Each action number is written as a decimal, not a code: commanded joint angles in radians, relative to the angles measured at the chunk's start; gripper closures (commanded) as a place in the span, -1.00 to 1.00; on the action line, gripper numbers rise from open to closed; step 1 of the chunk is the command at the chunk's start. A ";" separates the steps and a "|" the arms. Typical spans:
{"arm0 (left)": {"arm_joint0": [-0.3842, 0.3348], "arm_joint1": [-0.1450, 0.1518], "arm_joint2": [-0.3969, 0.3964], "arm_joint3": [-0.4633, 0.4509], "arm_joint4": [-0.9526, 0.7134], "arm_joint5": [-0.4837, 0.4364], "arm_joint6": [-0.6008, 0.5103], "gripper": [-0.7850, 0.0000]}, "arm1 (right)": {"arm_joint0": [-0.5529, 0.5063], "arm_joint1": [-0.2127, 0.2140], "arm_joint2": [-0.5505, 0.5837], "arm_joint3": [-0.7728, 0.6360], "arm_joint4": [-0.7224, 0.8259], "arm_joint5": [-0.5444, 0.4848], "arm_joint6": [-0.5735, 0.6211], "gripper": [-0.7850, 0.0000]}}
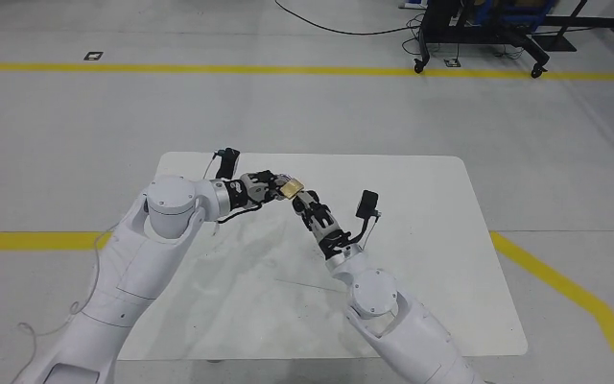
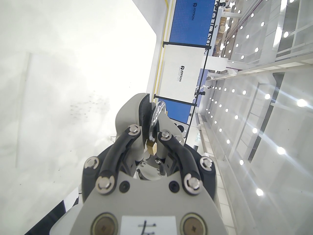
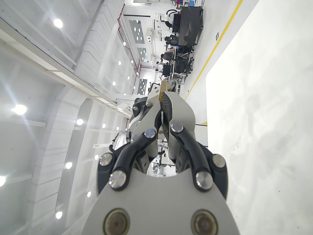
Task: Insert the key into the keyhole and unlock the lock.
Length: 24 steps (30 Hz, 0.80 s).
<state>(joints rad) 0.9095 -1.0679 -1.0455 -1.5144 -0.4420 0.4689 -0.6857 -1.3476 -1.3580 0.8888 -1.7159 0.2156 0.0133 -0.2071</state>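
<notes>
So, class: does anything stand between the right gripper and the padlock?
Nothing visible does. The left gripper holds the padlock above the table, its shackle between the jaws. The right gripper touches it, jaws shut on a brass piece: key or lock body, I cannot tell.

A white rounded-corner table [image 1: 432, 288] stands on a pale grey glossy floor [image 1: 288, 106] crossed by yellow painted lines [image 1: 288, 69]. Beyond the table's far right corner, a black wheeled frame [image 1: 470, 31] stands near a loose black cable [image 1: 331, 29]. Blue and white partition panels [image 2: 185, 25] stand under round ceiling lights [image 2: 281, 150].
</notes>
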 commanded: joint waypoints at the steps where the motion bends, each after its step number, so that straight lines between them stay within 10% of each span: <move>1: 0.005 -0.002 -0.003 -0.005 -0.006 -0.005 0.016 1.00 | -0.001 -0.002 0.002 0.000 -0.003 0.000 -0.005 1.00; 20: 0.006 -0.010 0.004 -0.008 0.007 -0.001 0.011 1.00 | -0.002 -0.030 0.008 0.017 -0.044 0.002 -0.020 1.00; 24: 0.004 -0.011 0.000 -0.003 0.005 0.004 0.009 1.00 | -0.006 -0.033 0.015 0.013 -0.050 0.003 -0.017 0.34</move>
<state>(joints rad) 0.9143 -1.0792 -1.0440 -1.5188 -0.4361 0.4720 -0.6769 -1.3523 -1.3908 0.9018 -1.7018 0.1657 0.0161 -0.2248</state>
